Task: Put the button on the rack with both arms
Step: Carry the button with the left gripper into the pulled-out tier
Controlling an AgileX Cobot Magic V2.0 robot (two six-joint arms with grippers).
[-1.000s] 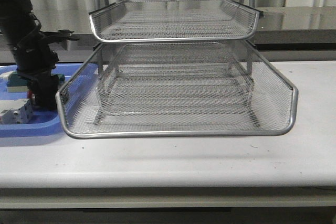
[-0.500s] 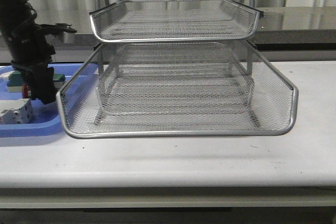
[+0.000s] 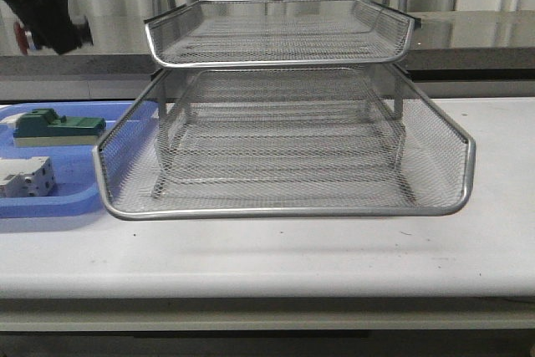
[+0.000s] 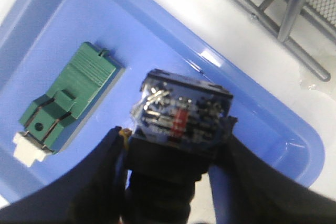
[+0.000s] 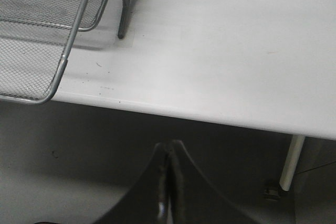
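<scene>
The left gripper is clamped on the button: its two dark fingers press the black-and-blue body from either side, with the terminal end and its metal pins facing the wrist camera. Gripping the body across its flat sides probably keeps the part from twisting, and it leaves the ends free, which would suit a hand-over to the other arm.

In the front view the left gripper hangs high at about ten o'clock of the scene, above the blue tray and level with the top tier of the rack. A spot of red shows at its edge; I judge that to be the button's cap, but it is too small to be sure. The height looks chosen to clear the rack's wire rim.

Below the gripper, at about nine o'clock of it in the wrist view, the green block lies flat in the tray. A white block sits nearer the tray's front edge.

The right gripper has its jaws pressed together with nothing between them. It hangs off the table's near edge, with the rack's corner at about eleven o'clock, seemingly parked until needed.
</scene>
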